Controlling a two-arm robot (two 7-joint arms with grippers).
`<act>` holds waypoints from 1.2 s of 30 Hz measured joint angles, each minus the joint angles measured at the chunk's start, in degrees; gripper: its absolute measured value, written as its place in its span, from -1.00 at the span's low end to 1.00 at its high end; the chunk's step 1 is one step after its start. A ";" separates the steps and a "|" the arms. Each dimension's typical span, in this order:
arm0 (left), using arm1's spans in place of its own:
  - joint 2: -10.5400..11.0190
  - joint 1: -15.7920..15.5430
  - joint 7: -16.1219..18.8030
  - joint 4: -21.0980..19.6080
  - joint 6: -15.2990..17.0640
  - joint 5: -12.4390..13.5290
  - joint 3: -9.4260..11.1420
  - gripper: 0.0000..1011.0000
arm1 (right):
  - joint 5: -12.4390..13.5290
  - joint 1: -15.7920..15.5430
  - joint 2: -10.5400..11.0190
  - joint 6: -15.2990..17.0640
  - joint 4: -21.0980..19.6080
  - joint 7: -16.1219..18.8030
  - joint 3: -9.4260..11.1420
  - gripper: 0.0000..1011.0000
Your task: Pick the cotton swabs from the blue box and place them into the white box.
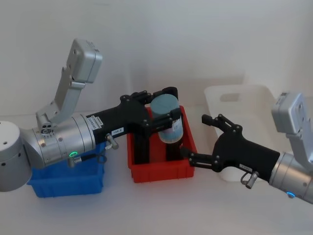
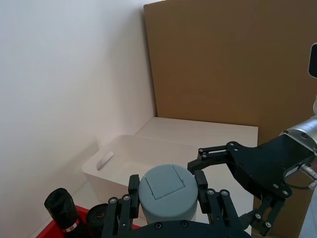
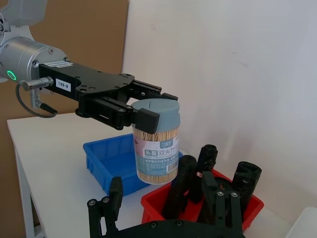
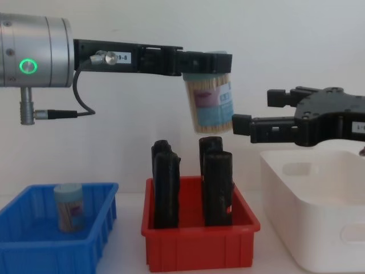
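Note:
My left gripper [image 1: 164, 110] is shut on a tub of cotton swabs [image 1: 167, 121], clear with a pale blue lid, and holds it upright in the air above the red bin [image 1: 161, 172]. In the chest view the held tub [image 4: 211, 98] hangs well above the black objects. A second tub of cotton swabs [image 4: 69, 206] stands in the blue box [image 4: 34, 251] at the left. My right gripper [image 4: 256, 109] is open, level with the held tub and just to its right, over the near edge of the white box [image 4: 308, 228].
The red bin [image 4: 199, 246] sits between the blue box [image 1: 63, 185] and the white box [image 1: 244, 95] and holds several tall black objects [image 4: 165, 182]. A white wall stands close behind the table. A brown cardboard panel [image 2: 223, 59] rises beyond the white box.

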 joint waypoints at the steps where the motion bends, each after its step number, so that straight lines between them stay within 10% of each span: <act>1: 0.00 0.00 0.00 0.00 0.00 0.00 0.00 0.33 | -0.06 0.67 -0.27 0.07 0.63 0.50 -0.12 0.98; 27: 0.00 0.01 0.01 0.00 0.00 0.01 0.00 0.33 | -0.23 9.31 -4.83 -0.20 10.44 6.27 -2.36 0.98; 36: 0.00 0.00 0.01 0.00 0.00 0.01 0.00 0.33 | -0.29 11.18 -5.90 -0.48 12.45 7.13 -3.08 0.62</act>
